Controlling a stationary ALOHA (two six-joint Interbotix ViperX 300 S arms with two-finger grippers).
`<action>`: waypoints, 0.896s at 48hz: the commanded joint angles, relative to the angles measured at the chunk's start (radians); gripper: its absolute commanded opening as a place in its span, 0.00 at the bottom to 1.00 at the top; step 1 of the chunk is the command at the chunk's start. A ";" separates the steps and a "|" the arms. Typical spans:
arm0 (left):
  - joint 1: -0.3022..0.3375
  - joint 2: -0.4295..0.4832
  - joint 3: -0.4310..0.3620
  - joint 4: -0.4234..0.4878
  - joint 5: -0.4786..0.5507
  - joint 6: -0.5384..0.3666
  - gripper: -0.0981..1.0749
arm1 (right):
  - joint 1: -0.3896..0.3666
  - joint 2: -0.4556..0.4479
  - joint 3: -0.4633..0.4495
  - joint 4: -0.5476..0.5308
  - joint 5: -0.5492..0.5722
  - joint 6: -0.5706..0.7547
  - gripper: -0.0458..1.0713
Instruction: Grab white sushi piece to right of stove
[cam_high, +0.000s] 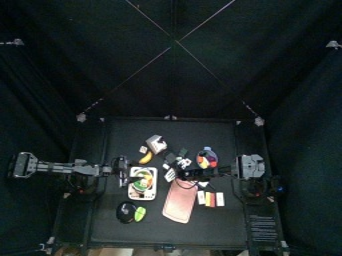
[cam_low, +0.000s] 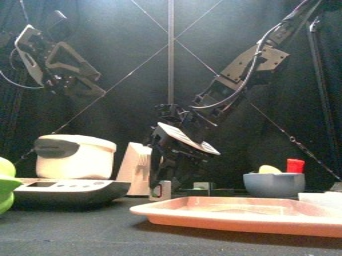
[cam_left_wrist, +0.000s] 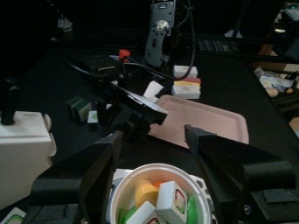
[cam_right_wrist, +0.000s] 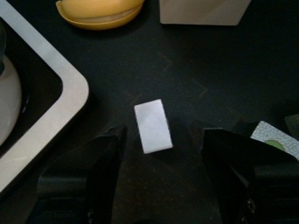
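Observation:
The white sushi piece lies flat on the black table, a small rectangle right below my right gripper. That gripper is open, with one jaw on each side of the piece and neither touching it. From above, the right gripper hangs just right of the stove, a small white slab with a pot of green and yellow food on it. The stove's rounded white edge shows beside the piece. My left gripper hovers open and empty over the stove's top.
A pink mat lies in front of the right gripper, with more sushi pieces past it. A yellow item and a white box sit close behind the piece. A blue bowl stands at right.

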 joint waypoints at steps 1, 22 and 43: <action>0.000 0.002 -0.012 0.000 -0.003 0.002 0.88 | -0.006 -0.023 -0.008 0.000 0.000 0.000 0.85; 0.000 0.002 -0.012 0.000 -0.003 0.002 0.88 | -0.006 -0.038 -0.009 0.020 0.003 0.000 0.52; 0.000 0.002 -0.011 -0.002 -0.003 0.000 0.88 | -0.002 -0.078 -0.003 0.031 0.006 -0.002 0.52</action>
